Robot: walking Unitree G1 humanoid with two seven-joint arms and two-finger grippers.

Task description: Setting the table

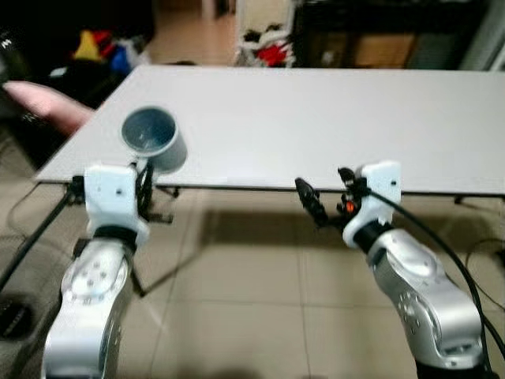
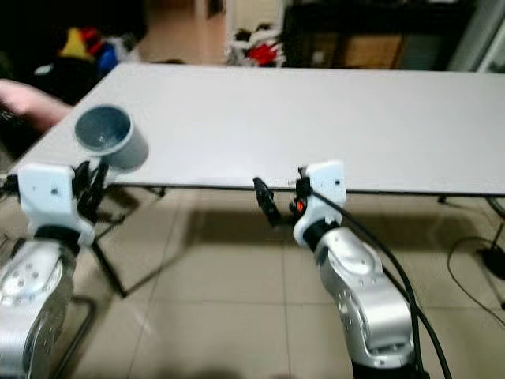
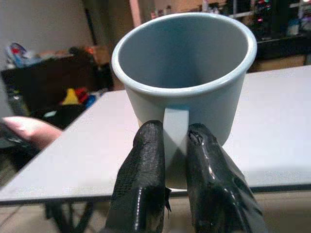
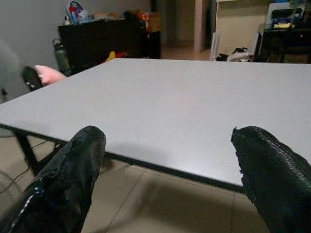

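A pale blue-grey mug [image 1: 153,139] hangs tilted in the air over the near left corner of the grey table [image 1: 316,118]. My left gripper [image 3: 176,141] is shut on the mug's handle [image 3: 175,131], its two black fingers [image 3: 146,160] pinching it from both sides. The mug [image 3: 187,68] is empty, its mouth turned toward the camera. Just before the table's front edge, at mid-width, my right gripper [image 1: 327,197] stands open, and its fingertips [image 4: 80,155] are wide apart with nothing between them.
A pink rounded thing [image 1: 47,106], perhaps a chair back, sits at the table's left side. Dark furniture and coloured clutter [image 1: 264,43] line the far wall. Tiled floor [image 1: 260,300] lies below me, and a cable [image 1: 485,257] trails at right.
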